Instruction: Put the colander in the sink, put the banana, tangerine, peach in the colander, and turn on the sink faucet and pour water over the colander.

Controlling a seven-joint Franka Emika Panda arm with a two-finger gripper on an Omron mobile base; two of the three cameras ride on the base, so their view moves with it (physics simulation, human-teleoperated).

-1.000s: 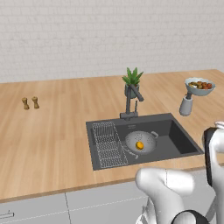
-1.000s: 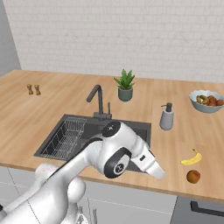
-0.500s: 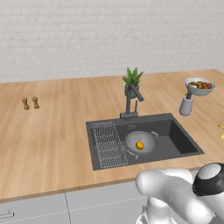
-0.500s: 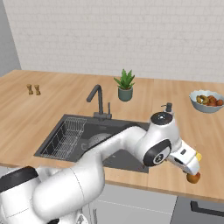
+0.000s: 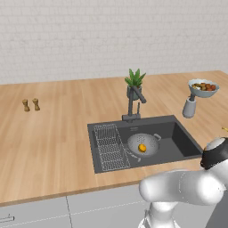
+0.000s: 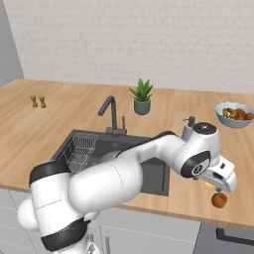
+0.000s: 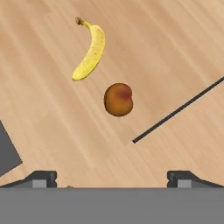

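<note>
Claw (image 7: 111,177) is held fully open and empty above the desk (image 7: 175,52), aimed at the peach (image 7: 118,99) lying beside the banana (image 7: 90,50), apparently for a grasp, while the tangerine (image 5: 142,148) is already in the colander (image 5: 143,143) in the sink (image 5: 178,138).

The grey perforated colander (image 5: 143,144) is sitting upright in the dark sink (image 5: 178,136), right of the wire rack, with the yellow-orange tangerine (image 5: 142,148) resting inside. The faucet (image 5: 132,101) is standing at the basin's 12 o'clock. On the wooden counter, the curved yellow banana (image 7: 90,51) is lying at 11 o'clock of the reddish-brown peach (image 7: 118,99), apart.
</note>
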